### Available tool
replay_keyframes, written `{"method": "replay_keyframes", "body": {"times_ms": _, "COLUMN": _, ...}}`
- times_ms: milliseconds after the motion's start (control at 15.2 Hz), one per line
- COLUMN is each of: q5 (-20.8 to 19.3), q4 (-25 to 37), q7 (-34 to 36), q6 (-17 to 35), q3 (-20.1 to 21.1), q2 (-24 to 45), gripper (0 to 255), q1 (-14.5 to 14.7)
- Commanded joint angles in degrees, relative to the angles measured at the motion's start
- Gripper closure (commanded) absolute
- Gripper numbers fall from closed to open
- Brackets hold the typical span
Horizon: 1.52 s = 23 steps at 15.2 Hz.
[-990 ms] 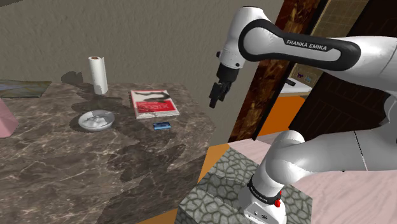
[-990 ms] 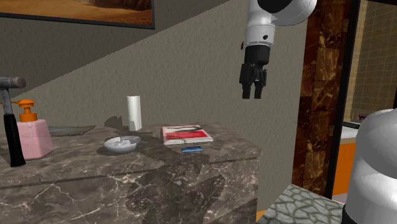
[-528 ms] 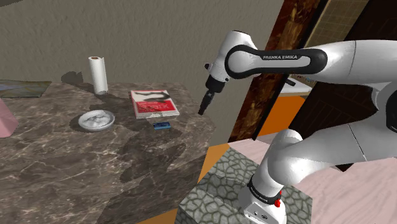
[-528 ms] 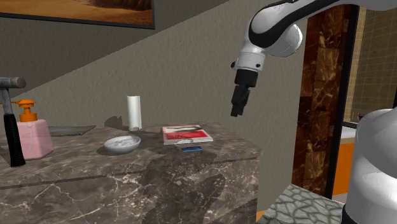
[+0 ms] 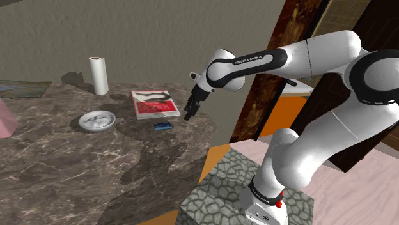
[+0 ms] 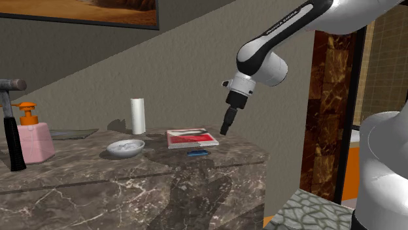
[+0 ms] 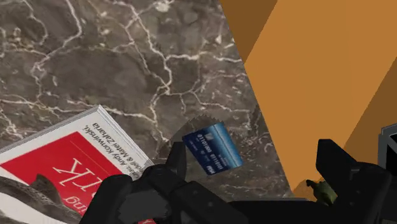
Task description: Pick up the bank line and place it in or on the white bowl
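Observation:
A small blue card (image 5: pixel 163 126) lies flat on the dark marble counter (image 5: pixel 77 160), just in front of a red and white book (image 5: pixel 153 103). The white bowl (image 5: pixel 97 119) sits further to the shoulder view's left, with something pale in it. My black gripper (image 5: pixel 187 117) hangs above the counter's right end, to the right of the card and a little above it. In the wrist view the card (image 7: pixel 212 147) lies ahead of the open gripper (image 7: pixel 257 168), nearer one finger (image 7: pixel 172 164), untouched. In the second exterior view the gripper (image 6: pixel 223 132) hovers just to the right of the book, with the card (image 6: pixel 197 153) and the bowl (image 6: pixel 125 147) below.
A white paper roll (image 5: pixel 98 75) stands at the back by the wall. A pink soap dispenser (image 6: pixel 33 137) and a hammer (image 6: pixel 12 124) stand at the counter's far left. The counter edge drops to an orange floor (image 7: pixel 318 63) close beside the card. The stone-patterned stand (image 5: pixel 246 192) is lower right.
The arm has swung down and toward the shoulder view's left, bringing the gripper from high beside the counter to just above its right end. The card, book and bowl have not moved.

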Motion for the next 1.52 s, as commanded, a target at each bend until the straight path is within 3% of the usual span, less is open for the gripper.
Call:
{"method": "replay_keyframes", "body": {"times_ms": 0, "q5": 4.96, "q4": 1.82, "q7": -8.77, "q6": 3.54, "q3": -3.44, "q2": 4.52, "gripper": 0, "q1": 4.4}}
{"method": "replay_keyframes", "body": {"times_ms": 264, "q5": 19.08, "q4": 7.11, "q7": -28.44, "q6": 6.58, "q3": -10.25, "q2": 14.17, "gripper": 0, "q1": 13.39}}
{"method": "replay_keyframes", "body": {"times_ms": 462, "q5": 31.22, "q4": 12.51, "q7": -43.7, "q6": 5.01, "q3": -13.0, "q2": 21.93, "gripper": 0, "q1": 17.55}}
{"method": "replay_keyframes", "body": {"times_ms": 990, "q5": 40.98, "q4": 15.11, "q7": -50.81, "q6": 6.4, "q3": -11.26, "q2": 29.29, "gripper": 0, "q1": 18.46}}
{"method": "replay_keyframes", "body": {"times_ms": 1452, "q5": 40.98, "q4": 15.11, "q7": -50.81, "q6": 6.4, "q3": -11.23, "q2": 29.29, "gripper": 0, "q1": 18.42}}
